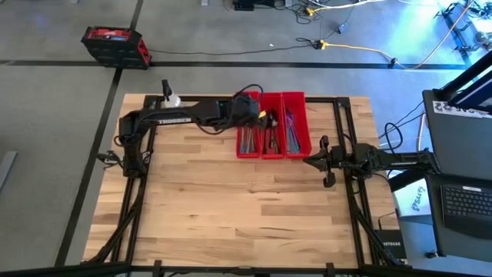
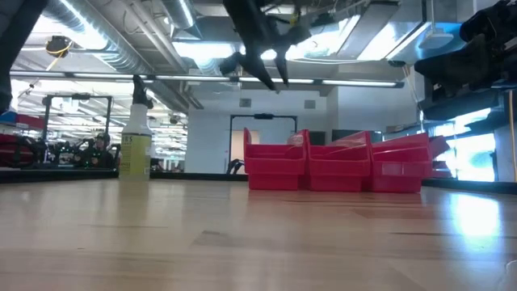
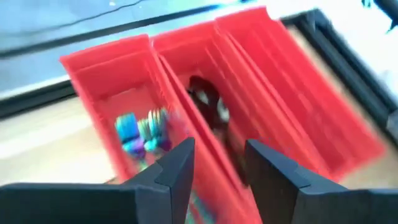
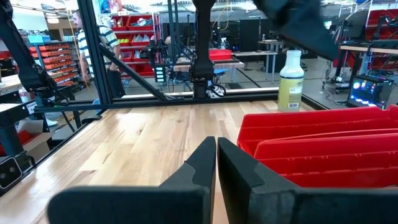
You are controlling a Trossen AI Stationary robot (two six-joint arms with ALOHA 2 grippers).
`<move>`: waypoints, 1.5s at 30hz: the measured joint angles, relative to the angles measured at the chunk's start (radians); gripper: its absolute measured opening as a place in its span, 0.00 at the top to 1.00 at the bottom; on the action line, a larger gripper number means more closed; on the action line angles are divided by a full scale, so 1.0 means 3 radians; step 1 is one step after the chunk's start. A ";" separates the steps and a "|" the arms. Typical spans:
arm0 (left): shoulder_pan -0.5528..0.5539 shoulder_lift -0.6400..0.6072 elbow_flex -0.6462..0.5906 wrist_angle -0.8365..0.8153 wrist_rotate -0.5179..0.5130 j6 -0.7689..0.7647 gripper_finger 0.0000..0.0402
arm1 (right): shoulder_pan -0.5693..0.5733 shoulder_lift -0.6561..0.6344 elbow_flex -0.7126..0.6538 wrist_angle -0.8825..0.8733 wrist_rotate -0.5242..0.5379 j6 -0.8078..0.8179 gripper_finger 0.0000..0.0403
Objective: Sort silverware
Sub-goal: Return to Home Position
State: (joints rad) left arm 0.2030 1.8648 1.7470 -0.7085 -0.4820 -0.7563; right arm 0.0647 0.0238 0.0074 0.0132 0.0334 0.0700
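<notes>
Three red bins [image 1: 294, 98] are standing side by side against the table's [image 1: 231, 208] far edge, a little toward its right side, and all the silverware [image 1: 270, 138] I can see is lying inside them. None is showing on the bare wood. The left wrist view is showing blue forks [image 3: 143, 134] in one bin and dark spoons [image 3: 208, 102] in the bin touching it, so each kind is getting its own bin. The left gripper [image 1: 261, 117] is hanging above the far end of the bins, its arm reaching along the far edge, its fingers [image 3: 177, 168] parted and carrying nothing, which suggests its piece is already delivered. The right gripper [image 1: 311, 160] is waiting just beside the bins' near right corner, close to the table's right edge, with its fingers pressed together on nothing. Judging by the clearance in the low view, the left gripper is sitting well above the bin rims. The broad near half is offering open room, and only the spray bottle [image 1: 171, 96] near the far left corner is standing close to that arm.
</notes>
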 joint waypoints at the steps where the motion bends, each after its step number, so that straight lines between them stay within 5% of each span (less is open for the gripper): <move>1: -0.0032 -0.0047 0.0000 -0.0089 -0.0001 0.0056 0.68 | 0.0000 0.0000 -0.0001 0.0000 0.0000 0.0000 1.00; 12: -0.0535 -0.0290 -0.0003 -0.1070 -0.0239 0.0526 0.68 | 0.0001 0.0000 0.0000 0.0000 0.0000 0.0000 1.00; 20: -0.0782 -0.0368 -0.0461 -0.0843 -0.0057 0.0731 0.68 | 0.0001 0.0000 0.0000 0.0000 0.0000 0.0000 1.00; 26: -0.0759 -0.0845 -0.1417 0.0028 0.0465 0.0982 0.68 | 0.0000 0.0000 -0.0001 -0.0001 0.0000 0.0000 1.00; 32: -0.0668 -0.1665 -0.2544 0.0950 0.0606 0.1344 0.68 | 0.0001 0.0000 0.0000 0.0000 0.0000 0.0000 1.00; 37: -0.0443 -0.2378 -0.3394 0.1849 0.1098 0.1582 0.68 | 0.0001 0.0000 -0.0001 -0.0001 0.0000 0.0000 1.00; 45: -0.0283 -0.3265 -0.4696 0.3112 0.1230 0.2095 0.68 | 0.0004 0.0000 0.0000 0.0001 -0.0003 0.0216 1.00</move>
State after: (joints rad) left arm 0.1180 0.8852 0.3382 0.2250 -0.1131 -0.1278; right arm 0.0658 0.0238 0.0074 0.0135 0.0326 0.1347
